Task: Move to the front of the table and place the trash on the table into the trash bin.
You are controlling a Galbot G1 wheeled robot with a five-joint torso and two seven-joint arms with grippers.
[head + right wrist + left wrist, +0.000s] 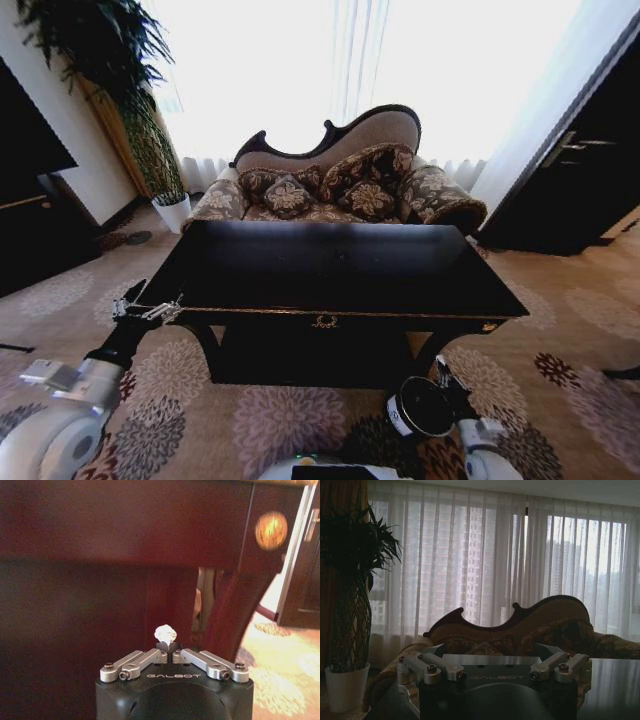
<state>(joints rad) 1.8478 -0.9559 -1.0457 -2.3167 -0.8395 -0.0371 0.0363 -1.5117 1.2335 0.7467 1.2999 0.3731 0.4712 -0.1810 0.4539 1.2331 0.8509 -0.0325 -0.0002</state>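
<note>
The glossy black table (330,265) stands right in front of me, with a gold emblem (325,321) on its apron. The small black trash bin (422,406) with a white label sits on the carpet by the table's front right leg. My right gripper (167,649) hangs low beside the bin (446,384), under the table's edge (125,525). It is shut on a crumpled white piece of trash (165,633). My left gripper (150,310) is open and holds nothing. It is raised at the table's front left corner and faces across the tabletop (615,690).
A patterned sofa (340,180) stands behind the table, against bright curtained windows. A tall plant in a white pot (172,212) is at the back left. A dark cabinet (30,200) lies to the left and a dark door (590,170) to the right. Floral carpet surrounds the table.
</note>
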